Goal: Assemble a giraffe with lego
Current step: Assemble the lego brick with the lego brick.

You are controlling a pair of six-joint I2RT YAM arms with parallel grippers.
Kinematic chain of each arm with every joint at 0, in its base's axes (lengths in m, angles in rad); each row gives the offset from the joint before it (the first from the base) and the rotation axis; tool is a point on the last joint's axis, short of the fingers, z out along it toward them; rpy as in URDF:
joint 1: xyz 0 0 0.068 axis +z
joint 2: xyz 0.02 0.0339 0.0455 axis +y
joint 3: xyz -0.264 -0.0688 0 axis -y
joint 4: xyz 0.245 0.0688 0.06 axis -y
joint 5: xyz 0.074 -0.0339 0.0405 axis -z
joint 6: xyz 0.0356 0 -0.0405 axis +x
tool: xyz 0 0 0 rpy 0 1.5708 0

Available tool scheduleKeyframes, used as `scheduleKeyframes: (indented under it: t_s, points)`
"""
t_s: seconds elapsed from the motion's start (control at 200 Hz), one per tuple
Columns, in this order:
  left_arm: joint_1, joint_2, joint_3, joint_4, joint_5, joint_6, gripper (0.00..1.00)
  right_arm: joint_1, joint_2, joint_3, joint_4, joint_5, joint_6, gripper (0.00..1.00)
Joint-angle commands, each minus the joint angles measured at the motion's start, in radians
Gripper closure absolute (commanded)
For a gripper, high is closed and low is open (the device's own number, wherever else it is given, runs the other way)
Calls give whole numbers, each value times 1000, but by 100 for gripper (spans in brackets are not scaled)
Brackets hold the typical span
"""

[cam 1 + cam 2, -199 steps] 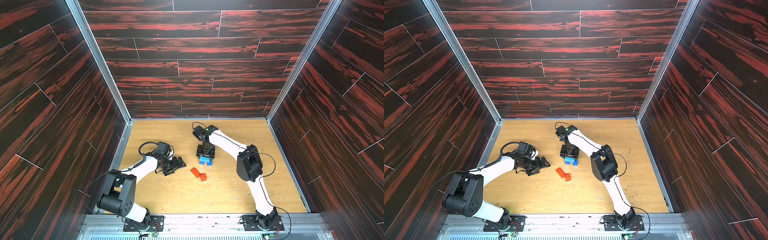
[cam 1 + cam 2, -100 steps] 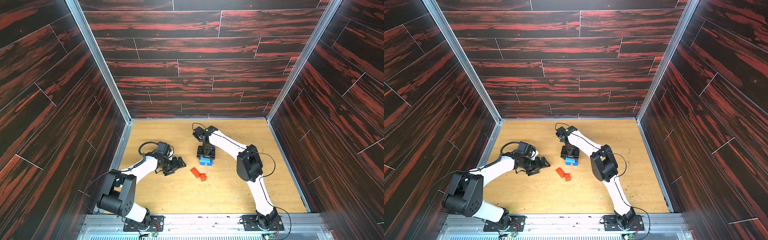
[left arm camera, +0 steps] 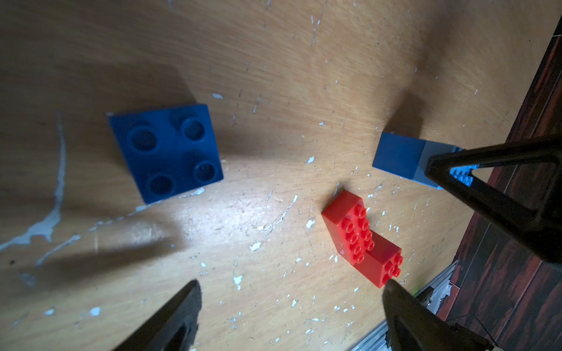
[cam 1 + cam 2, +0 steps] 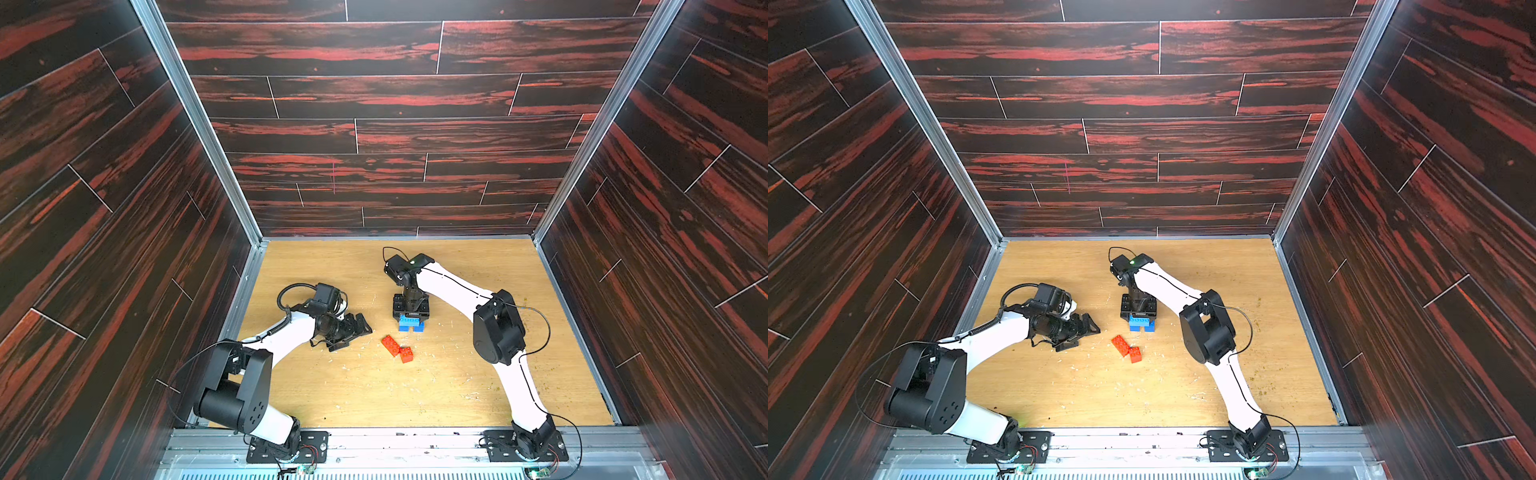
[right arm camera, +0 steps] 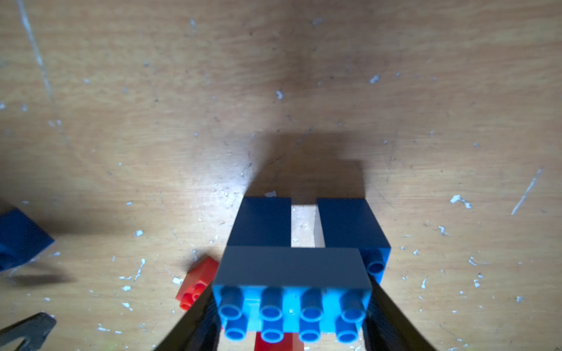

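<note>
at the left, the left gripper (image 4: 353, 328), black plastic with open triangular-framed fingers, hangs low over the pale wood-grain desk (image 4: 332, 395), its jaws spread wide and holding nothing. under it, in the left wrist view, a small square dark blue plastic brick (image 3: 165, 152) with four round hollow studs sits alone, studs up; in both top views the gripper's body stands in the way of it. the desk's surface is scuffed and flecked with white chips. further right, clear of both arms, a longer glossy red studded brick (image 4: 390, 345) lies flat with a small red square brick (image 4: 406, 354) touching its end at an angle. right of these, near the middle of the desk, stands the part-built giraffe (image 4: 410, 325): two smooth dark blue leg bricks (image 5: 261, 221) apart from each other, with a longer light blue eight-stud body brick (image 5: 292, 273) across their tops, shifted so one stud of a leg shows past its end. the right gripper (image 4: 410, 318) comes straight down on it, jaws pinching the body brick at its two short ends and leaving most of it in view from above. dark red-streaked plank walls (image 4: 374, 124) with grey metal corner rails box in the desk.
</note>
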Motion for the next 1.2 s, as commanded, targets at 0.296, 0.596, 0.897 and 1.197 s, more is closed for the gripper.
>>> scheduleKeyframes:
  t_s: [0.296, 0.596, 0.897, 1.197]
  points:
    - [-4, -6, 25, -41, -14, 18, 6, 21, 24, -64, 22, -10, -53, 46]
    - [-5, -3, 24, -43, -14, 19, 6, 28, -6, -81, 35, 31, -92, 27]
    - [-4, -6, 29, -46, -18, 12, 6, 27, -83, -49, 92, 49, -131, 10]
    - [-5, -10, 48, -64, -35, 21, 5, 33, -205, -81, 122, 94, -179, 1]
